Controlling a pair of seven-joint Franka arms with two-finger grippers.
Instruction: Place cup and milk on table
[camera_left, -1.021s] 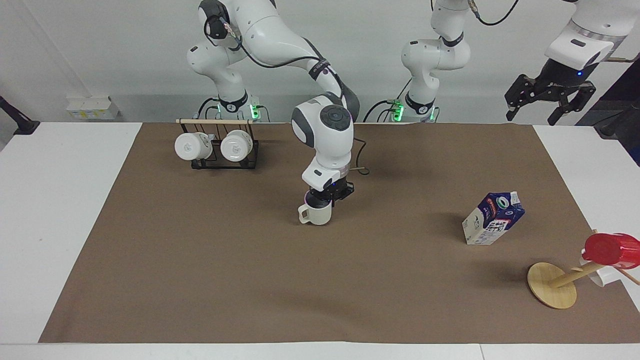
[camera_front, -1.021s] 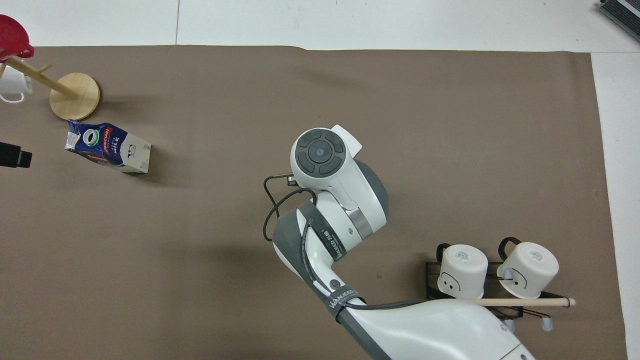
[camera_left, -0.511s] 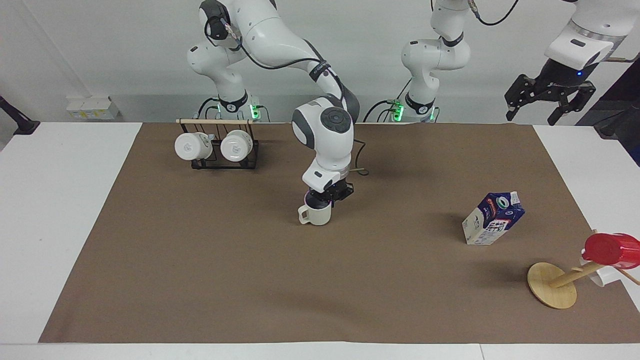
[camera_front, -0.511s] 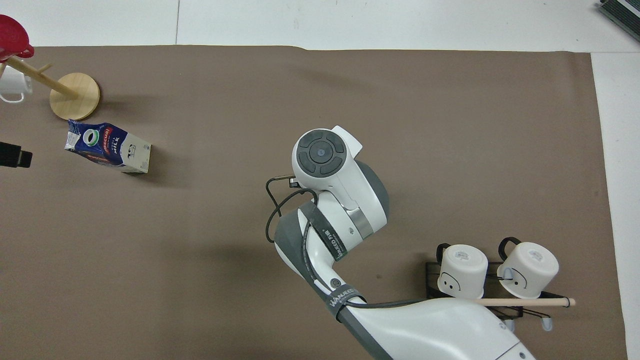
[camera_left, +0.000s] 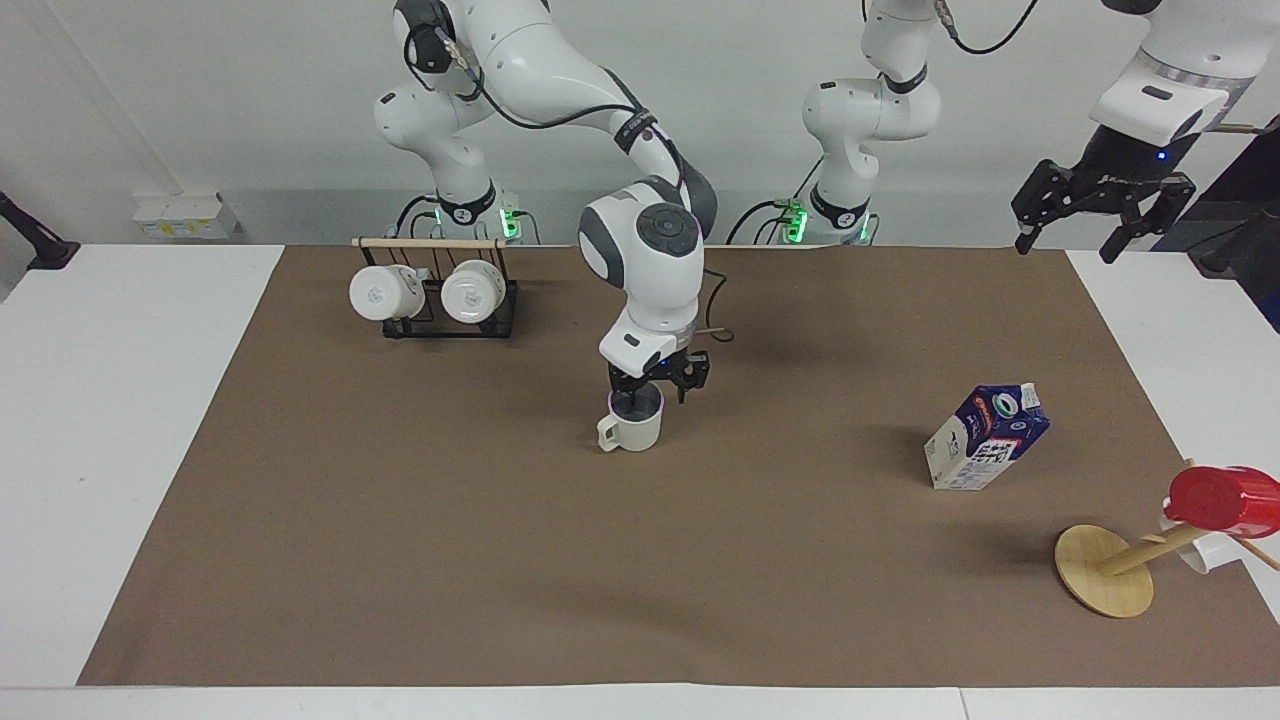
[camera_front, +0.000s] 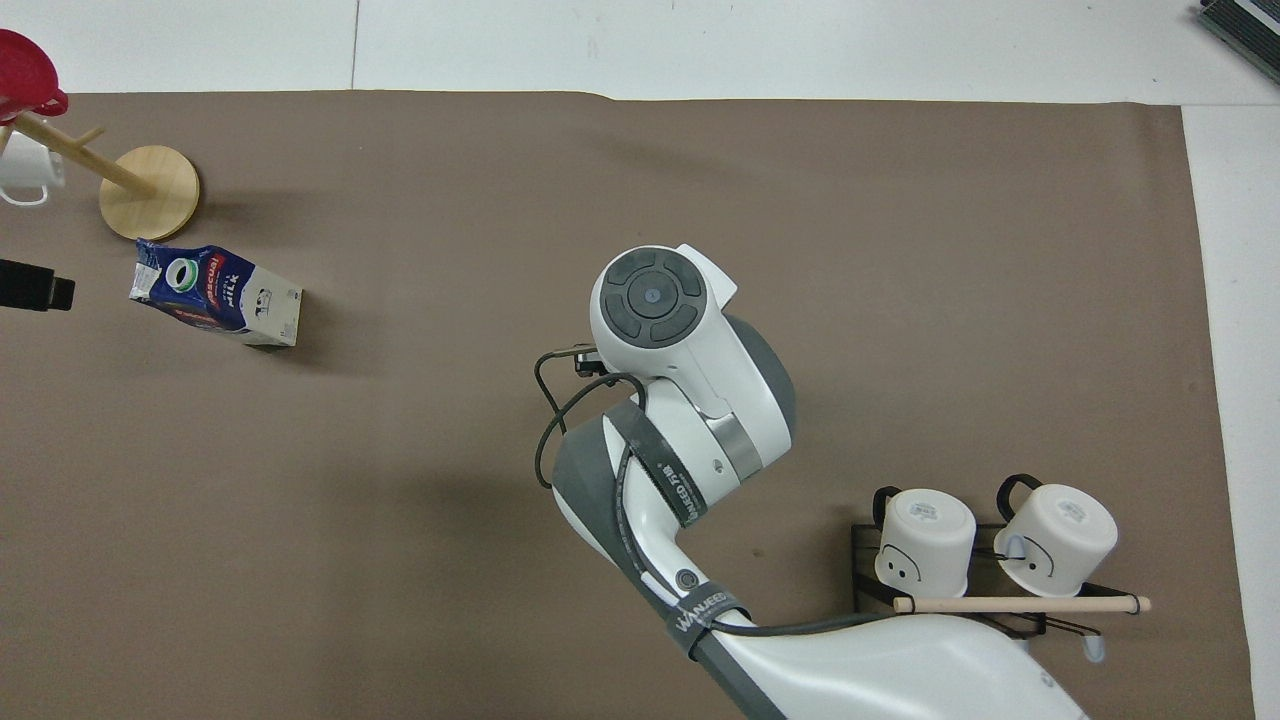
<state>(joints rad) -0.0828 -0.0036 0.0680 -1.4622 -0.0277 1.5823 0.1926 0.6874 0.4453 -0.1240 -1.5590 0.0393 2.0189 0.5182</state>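
Observation:
The cream cup (camera_left: 632, 430) stands upright on the brown mat (camera_left: 500, 560) of the white table (camera_left: 120, 420), near the mat's middle. My right gripper (camera_left: 650, 390) hangs just above the cup's rim, open, its fingers spread wider than the cup and apart from it. In the overhead view the right arm's wrist (camera_front: 655, 310) hides the cup. The blue and white milk (camera_left: 988, 437) (camera_front: 215, 305) stands upright on the mat toward the left arm's end. My left gripper (camera_left: 1090, 215) waits open, high over that end of the table.
A black rack (camera_left: 435, 300) (camera_front: 985, 575) holding two white mugs stands near the right arm's base. An upright wooden mug tree (camera_left: 1105, 570) (camera_front: 150, 190) carrying a red cup (camera_left: 1225, 497) sits at the mat's corner, farther from the robots than the milk.
My right gripper has opened, let go of the cup and lifted slightly above it. The cup stays standing on the mat. The left gripper has shifted a little.

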